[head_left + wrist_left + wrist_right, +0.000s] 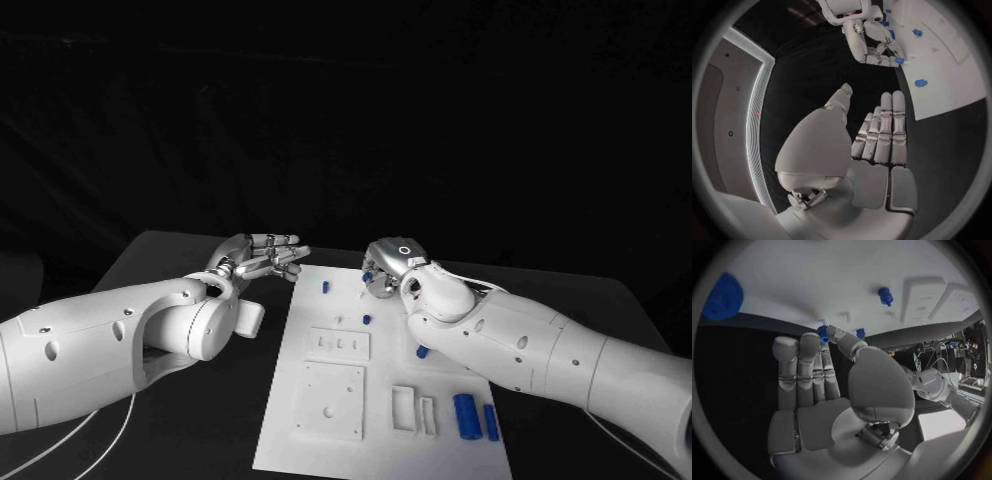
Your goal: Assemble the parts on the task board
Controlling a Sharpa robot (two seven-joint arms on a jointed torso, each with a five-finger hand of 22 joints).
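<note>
- Head view: a white task board (pixel 335 400) lay in the middle of the black worktop (pixel 173 250). The left hand (pixel 260 256) hovered just off the board's far left corner, fingers straight and together, holding nothing. The right hand (pixel 389 268) was over the board's far edge, fingers curled in toward the thumb. Two blue cylinders (pixel 466 414) lay side by side at the board's near right; smaller blue parts (pixel 327 287) sat toward its far end.
- Left wrist view: the left hand's fingers (pixel 882 130) were flat and empty. Across the worktop, the right hand pinched a small blue gear (pixel 899 60) at its fingertips.
- Right wrist view: thumb and fingertip met on the blue gear. A blue peg (pixel 885 294) stood on the board, and a larger blue gear (pixel 720 297) sat near its edge.
</note>
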